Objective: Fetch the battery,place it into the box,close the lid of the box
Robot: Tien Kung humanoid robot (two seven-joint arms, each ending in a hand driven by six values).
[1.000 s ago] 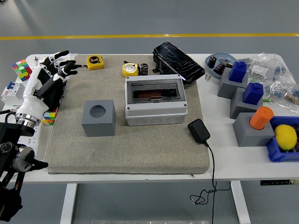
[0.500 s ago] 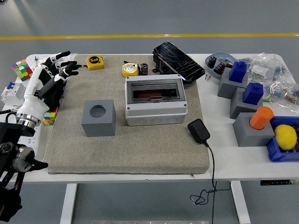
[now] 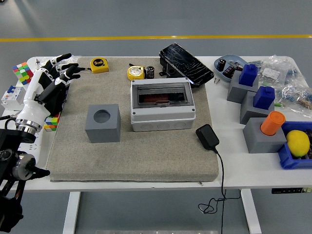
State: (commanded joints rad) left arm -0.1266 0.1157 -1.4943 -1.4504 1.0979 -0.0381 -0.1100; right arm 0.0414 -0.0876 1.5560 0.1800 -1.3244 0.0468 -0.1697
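While the left hand (image 3: 54,73) hovers over the mat's far-left corner, the scene reads as follows.

Battery: one small dark cylinder (image 3: 150,72) stands upright at the far edge of the mat, well to the right of the hand and untouched by it, just beside a yellow-rimmed round gauge (image 3: 136,72).
Box: one light grey enclosure (image 3: 163,104) sits mid-mat, to the right of the hand and nearer the table's front edge; its windowed lid (image 3: 185,64) is closed on top.
Left hand: fingers spread and relaxed, grasping nothing, the fingertips pointing right toward one yellow tape measure (image 3: 99,64), which lies just beyond them.
Right hand: out of view.
Grey block with a round hole: one (image 3: 103,123), on the mat, closer to the front edge than the hand and to its right.
Mat: one grey pad (image 3: 131,156) covering the middle of the white table (image 3: 253,168).
Colour cubes: two, one (image 3: 22,72) just left of the hand, one (image 3: 51,122) beside the forearm.
Black adapter: one (image 3: 207,136), at the mat's right edge, its cable hanging over the table front.
Grey stands: three at far right, two topped with blue blocks (image 3: 249,74) (image 3: 264,97), one with an orange cylinder (image 3: 272,122).
Blue bin: one (image 3: 296,161), holding one yellow fruit (image 3: 298,143).
Bowl: one (image 3: 229,64), its small parts too small to count.
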